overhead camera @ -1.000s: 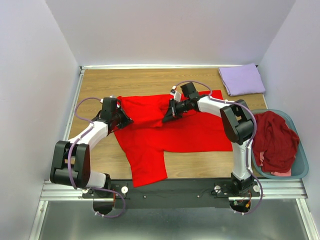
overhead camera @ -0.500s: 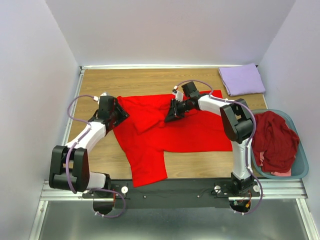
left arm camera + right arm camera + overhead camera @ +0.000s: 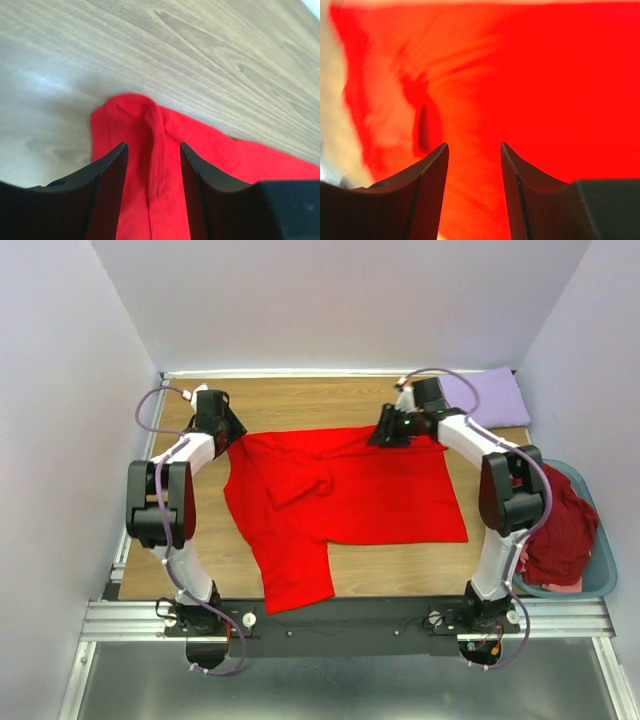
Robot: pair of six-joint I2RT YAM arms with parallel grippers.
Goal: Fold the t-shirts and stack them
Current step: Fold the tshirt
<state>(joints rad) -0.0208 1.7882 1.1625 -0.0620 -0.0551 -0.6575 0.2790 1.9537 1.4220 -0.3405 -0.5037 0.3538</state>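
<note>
At the right side, toward the near end, the teal basket (image 3: 606, 555) holds a crumpled heap of dark maroon t-shirts (image 3: 565, 530), partly hidden behind the right arm. The bright red t-shirt (image 3: 360, 495) lies spread almost flat in the middle of the wooden bench (image 3: 300, 400). One part of it reaches toward the near edge, and a loose fold is bunched left of its centre. The left gripper (image 3: 225, 428) is at its far left corner, jaws a little apart, with a raised ridge of red hem under the gap, not pinched. The right gripper (image 3: 385, 432) is at the far edge of the same shirt, jaws also narrowly apart above the cloth. The lavender t-shirt (image 3: 495, 395) lies folded in the far right corner.
</note>
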